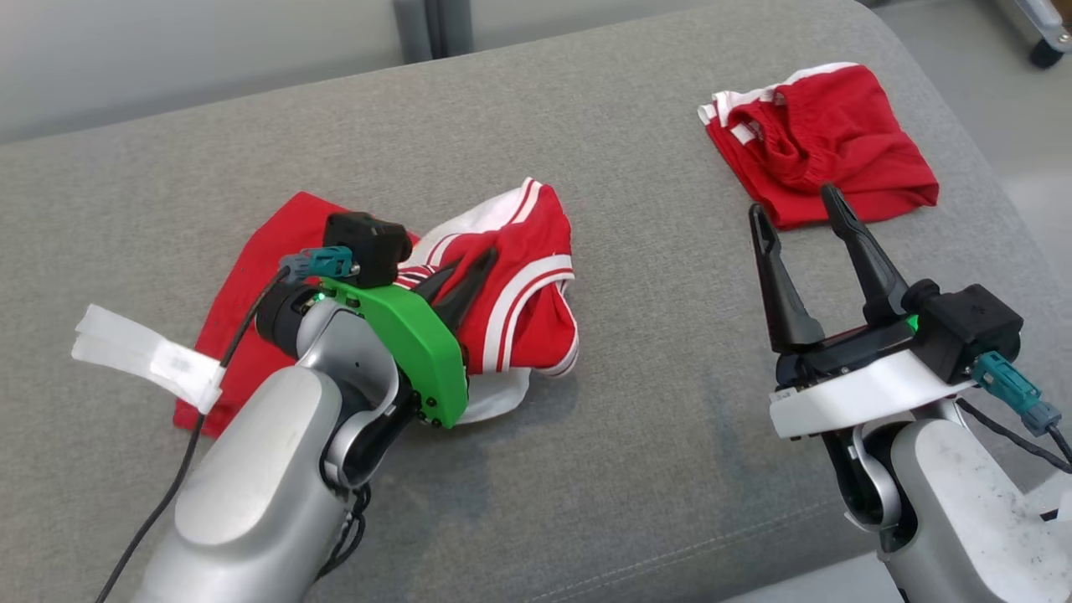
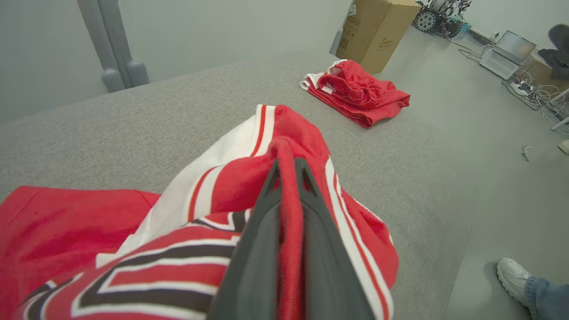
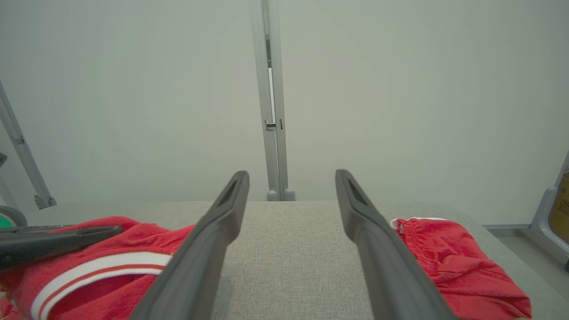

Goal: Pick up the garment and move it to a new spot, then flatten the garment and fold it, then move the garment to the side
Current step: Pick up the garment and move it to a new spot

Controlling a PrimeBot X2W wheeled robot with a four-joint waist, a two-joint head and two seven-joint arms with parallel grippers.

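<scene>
Clamping a raised ridge of the red-and-white garment (image 1: 536, 276) with the left tool (image 1: 473, 264), fingers pressed together and a strip of red cloth squeezed between them, plain in the left wrist view. Leaving the rest of that garment crumpled on the grey upholstered surface (image 1: 636, 377), left of middle, with a flat red part spreading leftward under the left forearm. Holding the right tool (image 1: 794, 201) spread wide and grasping nothing, over bare upholstery, its tips pointing at the near edge of a second red piece (image 1: 829, 142). Lying folded at the far right of the surface, that piece, well apart from the gripped garment. Showing, past the surface in the left wrist view, a cardboard box (image 2: 375, 29) and a person's shoe (image 2: 513, 273) on the floor.
</scene>
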